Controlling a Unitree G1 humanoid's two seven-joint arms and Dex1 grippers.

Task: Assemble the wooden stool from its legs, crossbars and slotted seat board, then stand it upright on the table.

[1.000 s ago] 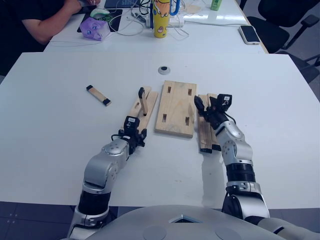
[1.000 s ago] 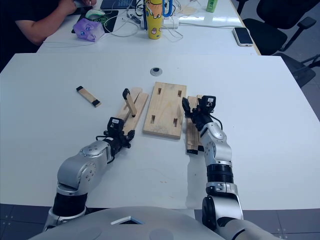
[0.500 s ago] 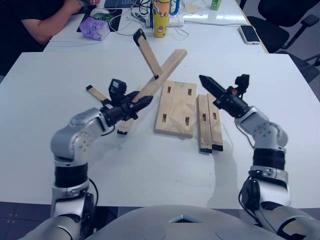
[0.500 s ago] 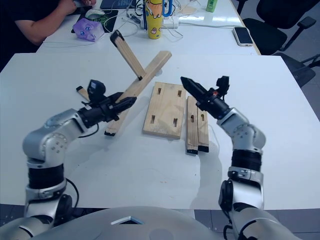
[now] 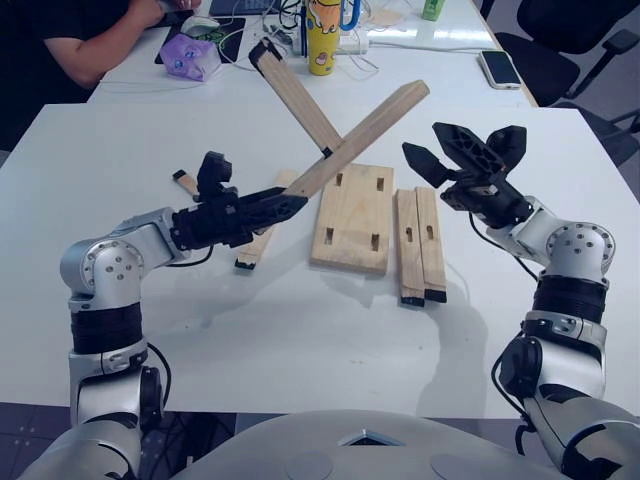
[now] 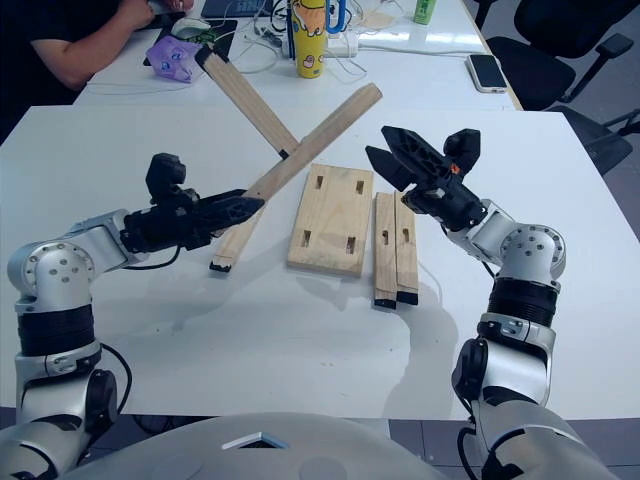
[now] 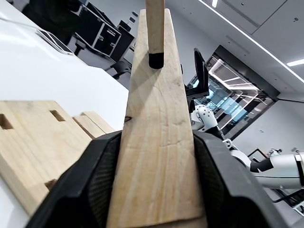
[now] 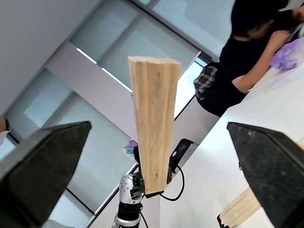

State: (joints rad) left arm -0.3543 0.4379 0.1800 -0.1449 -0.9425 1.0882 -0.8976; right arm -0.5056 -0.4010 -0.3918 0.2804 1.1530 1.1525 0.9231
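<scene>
- Left gripper (image 5: 285,204) pinching leg (image 5: 372,122) with crossbar (image 5: 297,97); raised higher than 0.5 s ago.
- Right gripper (image 5: 465,148) now spread, lifted nearer leg's free end.

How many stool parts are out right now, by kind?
Legs: 4 (one in the left gripper, one lying left of the seat board, two lying right of it)
Crossbars: 2 (one fitted in the held leg, one loose)
Seat board: 1
Total: 7
</scene>
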